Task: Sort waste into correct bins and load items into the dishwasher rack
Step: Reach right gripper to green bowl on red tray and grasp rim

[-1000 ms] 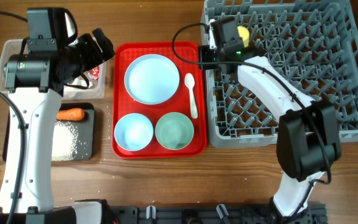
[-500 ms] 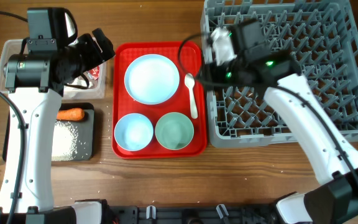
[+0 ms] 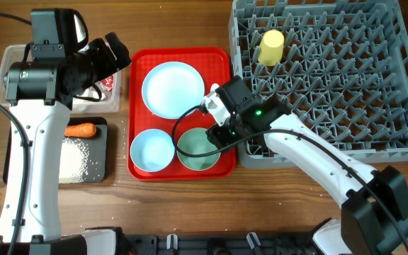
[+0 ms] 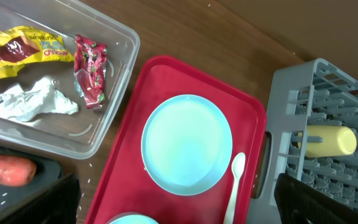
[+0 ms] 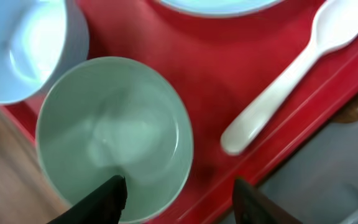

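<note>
From my station the right gripper [image 5: 178, 200] hangs over the near right part of the red tray [image 3: 137, 85], its fingers spread and pinching nothing; one finger is at the green bowl [image 5: 114, 124], the other outside it above the tray floor; whether the first touches the bowl I cannot tell. The blue bowl [image 3: 152, 150] stands just left of the green one; the pale blue plate [image 3: 173, 88] lies at the tray's far end; the white spoon [image 5: 278, 87] lies along the tray's right edge, beside the plate. The yellow cup [image 3: 270, 47] lies on its side among the pegs in the far left corner of the grey rack [image 3: 346, 92], right of the tray. My left gripper [image 3: 113, 51] hovers spread wide and empty above the right end of the clear tub [image 4: 67, 132], far left; the tub holds a yellow wrapper [image 4: 23, 50], a red wrapper [image 4: 91, 71] and a tissue wad [image 4: 33, 102]. The black tray [image 3: 101, 152], near left, carries the carrot [image 3: 81, 129] and the rice [image 3: 76, 157].
</note>
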Controlling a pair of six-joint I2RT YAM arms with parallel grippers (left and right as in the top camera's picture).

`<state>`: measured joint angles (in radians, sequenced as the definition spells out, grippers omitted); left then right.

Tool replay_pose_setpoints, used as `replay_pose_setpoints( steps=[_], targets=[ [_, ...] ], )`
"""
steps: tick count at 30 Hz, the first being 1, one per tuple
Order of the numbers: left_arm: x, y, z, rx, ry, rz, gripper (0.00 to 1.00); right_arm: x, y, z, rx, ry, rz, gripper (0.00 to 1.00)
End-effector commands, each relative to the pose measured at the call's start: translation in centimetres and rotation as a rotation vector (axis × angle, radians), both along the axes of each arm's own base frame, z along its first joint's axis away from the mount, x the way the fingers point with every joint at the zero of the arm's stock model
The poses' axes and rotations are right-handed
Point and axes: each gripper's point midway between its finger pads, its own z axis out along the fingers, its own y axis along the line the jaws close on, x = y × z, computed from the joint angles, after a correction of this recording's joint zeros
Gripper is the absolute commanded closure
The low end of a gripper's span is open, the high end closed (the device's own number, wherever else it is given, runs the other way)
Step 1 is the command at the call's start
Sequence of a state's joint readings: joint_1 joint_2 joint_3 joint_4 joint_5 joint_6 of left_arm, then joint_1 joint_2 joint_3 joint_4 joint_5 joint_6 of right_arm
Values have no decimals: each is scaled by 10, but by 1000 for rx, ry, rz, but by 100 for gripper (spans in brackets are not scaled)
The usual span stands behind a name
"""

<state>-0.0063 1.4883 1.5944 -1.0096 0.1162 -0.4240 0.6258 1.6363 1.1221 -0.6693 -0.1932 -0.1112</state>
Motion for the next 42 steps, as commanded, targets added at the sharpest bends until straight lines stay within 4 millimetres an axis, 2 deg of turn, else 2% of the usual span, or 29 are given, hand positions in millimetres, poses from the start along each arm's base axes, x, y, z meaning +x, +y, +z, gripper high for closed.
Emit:
replay_pose_setpoints(
  steps=[1, 8, 11, 12, 14, 22, 33, 42],
  targets=[
    [1, 4, 1, 20, -6, 1, 0, 2, -3, -14, -40, -39, 44, 46],
    [1, 4, 1, 20, -6, 1, 0, 13, 6, -32, -42, -65, 108, 46],
    [1, 4, 1, 20, -6, 1, 0, 14, 7, -46, -60, -56, 134, 31],
    [1, 4, 1, 20, -6, 1, 0, 14, 7, -50, -64, -49, 134, 17],
    [1, 4, 1, 20, -6, 1, 0, 14, 7, -50, -64, -49, 134, 0],
    [1, 4, 1, 21, -6, 1, 0, 14, 12, -47, -40, -52, 147, 0],
    [1, 4, 1, 20, -6, 1, 0, 33, 24, -35, 3, -134, 142, 7],
    [1, 4, 1, 20, -6, 1, 0, 54, 40, -5, 64, -196, 110, 12]
  ],
)
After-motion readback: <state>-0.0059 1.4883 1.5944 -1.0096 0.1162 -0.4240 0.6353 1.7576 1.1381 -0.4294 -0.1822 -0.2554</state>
